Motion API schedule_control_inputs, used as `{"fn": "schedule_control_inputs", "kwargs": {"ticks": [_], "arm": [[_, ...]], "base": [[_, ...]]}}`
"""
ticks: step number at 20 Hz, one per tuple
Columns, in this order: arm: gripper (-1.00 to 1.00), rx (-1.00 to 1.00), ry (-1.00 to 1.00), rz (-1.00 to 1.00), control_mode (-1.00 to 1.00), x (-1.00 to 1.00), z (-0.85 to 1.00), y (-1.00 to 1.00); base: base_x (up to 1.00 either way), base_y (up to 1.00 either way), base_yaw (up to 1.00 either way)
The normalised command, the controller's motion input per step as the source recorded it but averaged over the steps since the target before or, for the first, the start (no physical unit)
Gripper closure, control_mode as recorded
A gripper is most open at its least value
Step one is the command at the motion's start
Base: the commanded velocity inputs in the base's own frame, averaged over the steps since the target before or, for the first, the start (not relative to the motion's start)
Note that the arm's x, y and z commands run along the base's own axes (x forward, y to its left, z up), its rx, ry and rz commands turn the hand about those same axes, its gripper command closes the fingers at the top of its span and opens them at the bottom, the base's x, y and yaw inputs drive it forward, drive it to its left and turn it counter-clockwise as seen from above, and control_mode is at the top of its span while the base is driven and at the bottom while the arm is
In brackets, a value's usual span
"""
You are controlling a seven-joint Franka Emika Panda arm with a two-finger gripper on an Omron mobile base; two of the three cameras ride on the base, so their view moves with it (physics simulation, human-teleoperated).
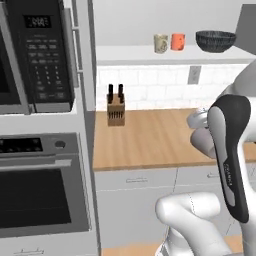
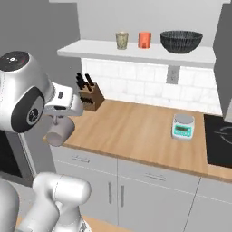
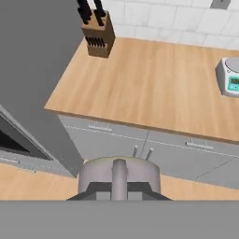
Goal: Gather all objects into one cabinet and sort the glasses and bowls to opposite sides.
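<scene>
Above the wooden counter [image 2: 136,131], the cabinet [image 2: 136,53] with the beige mug [image 2: 121,40], orange mug [image 2: 144,39] and bowl [image 2: 181,41] lies up and forward-right of the gripper [image 2: 60,123], clamped on the grey mug [image 2: 59,131].

On the cabinet [image 2: 136,54] board we see two cups [image 2: 121,40] side by side, the bowl [image 2: 181,41] to their right. Below, on the bench [image 2: 136,131], the knife block [image 2: 90,97] stands at the back left and a scale [image 2: 183,126] well to the right. Our tool [image 2: 58,118] holds a third cup [image 2: 59,131] before the bench's left edge
</scene>
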Motion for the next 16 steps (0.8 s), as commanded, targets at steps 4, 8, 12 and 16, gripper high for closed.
{"fn": "schedule_control_inputs", "kwargs": {"ticks": [4,8,12,16], "arm": [[1.00,0.00,0.00,0.00,1.00,0.00,0.00,0.00],[1.00,0.00,0.00,0.00,1.00,0.00,0.00,0.00],[1.00,0.00,0.00,0.00,1.00,0.00,0.00,0.00],[1.00,0.00,0.00,0.00,1.00,0.00,0.00,0.00]], "base": [[0.35,0.00,-0.51],[0.36,0.05,-0.39],[0.39,0.13,-0.07],[0.50,0.04,0.00]]}}
